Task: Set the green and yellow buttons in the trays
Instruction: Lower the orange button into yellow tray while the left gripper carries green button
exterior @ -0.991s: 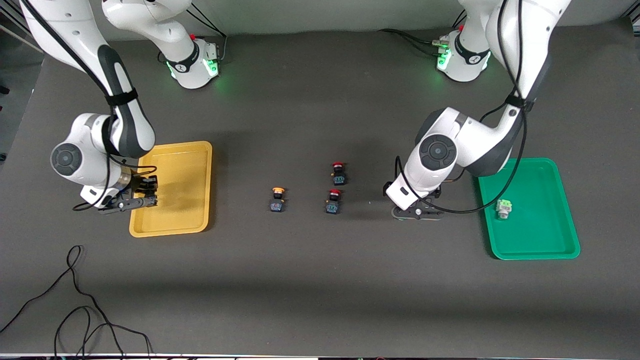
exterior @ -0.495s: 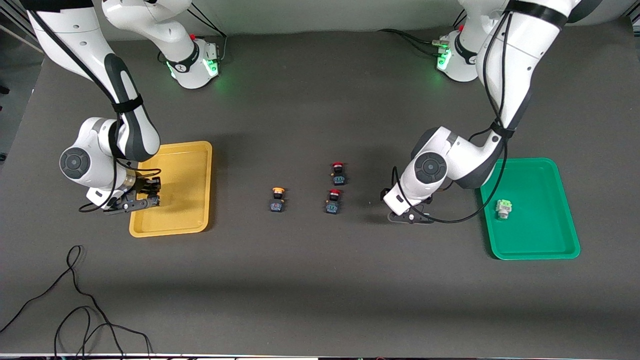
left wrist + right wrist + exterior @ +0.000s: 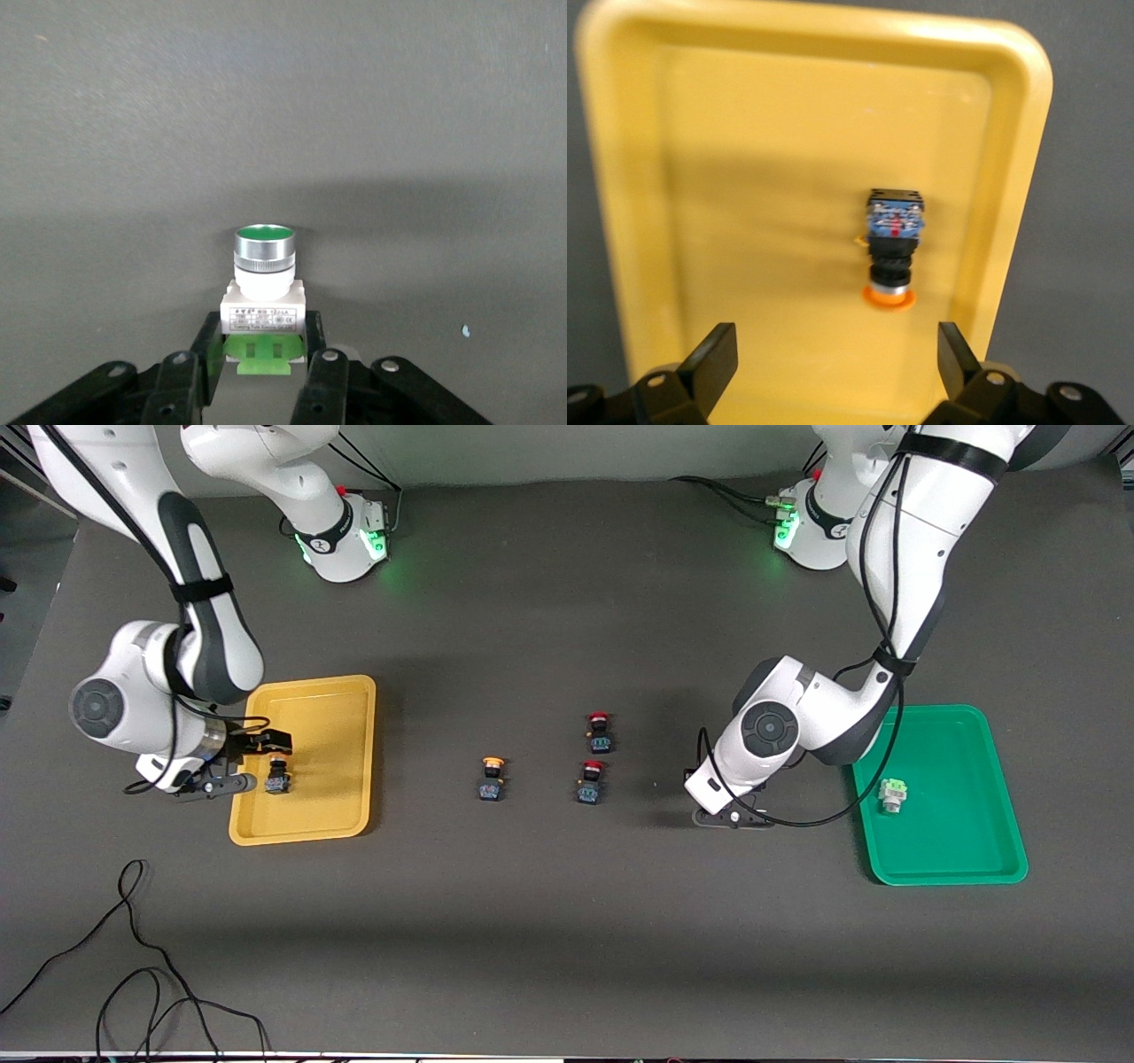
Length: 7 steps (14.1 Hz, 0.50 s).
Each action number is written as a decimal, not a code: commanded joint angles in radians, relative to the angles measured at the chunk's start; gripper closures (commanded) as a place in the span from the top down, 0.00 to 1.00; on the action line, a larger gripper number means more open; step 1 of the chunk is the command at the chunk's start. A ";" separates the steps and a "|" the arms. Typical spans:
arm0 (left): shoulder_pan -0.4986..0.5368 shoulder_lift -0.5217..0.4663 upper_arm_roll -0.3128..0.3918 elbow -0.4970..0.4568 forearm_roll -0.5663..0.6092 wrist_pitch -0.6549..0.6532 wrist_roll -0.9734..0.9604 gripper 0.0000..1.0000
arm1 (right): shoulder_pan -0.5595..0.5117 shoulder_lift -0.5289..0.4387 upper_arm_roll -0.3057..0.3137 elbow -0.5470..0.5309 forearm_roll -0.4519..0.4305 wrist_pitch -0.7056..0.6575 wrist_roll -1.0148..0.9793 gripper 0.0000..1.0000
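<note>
My left gripper [image 3: 261,343] is shut on the whitish base of a green button [image 3: 263,266] low over the dark table, between the red buttons and the green tray [image 3: 957,841]. In the front view the left hand [image 3: 731,817] hides that button. Another green button [image 3: 892,794] lies in the green tray. My right gripper [image 3: 834,354] stands open over the yellow tray [image 3: 762,177]. Just off its fingertips a yellow button [image 3: 893,248] lies on its side in that tray. A second yellow button [image 3: 492,779] stands on the table between the trays, nearer the yellow one.
Two red-capped black buttons [image 3: 600,732] [image 3: 591,782] stand on the table between the loose yellow button and my left hand. A black cable [image 3: 133,957] loops near the front edge at the right arm's end.
My right gripper has opened and let go of the yellow button, which now lies in the yellow tray. My left gripper has closed on the green button on the table.
</note>
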 commanded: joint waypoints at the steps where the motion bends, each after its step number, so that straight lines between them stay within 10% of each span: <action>1: 0.009 -0.073 -0.005 0.012 -0.007 -0.090 -0.033 0.07 | 0.055 -0.050 0.003 0.088 0.012 -0.141 0.099 1.00; 7: 0.137 -0.266 -0.005 0.245 -0.281 -0.619 0.157 0.07 | 0.277 0.041 0.003 0.311 0.108 -0.243 0.466 1.00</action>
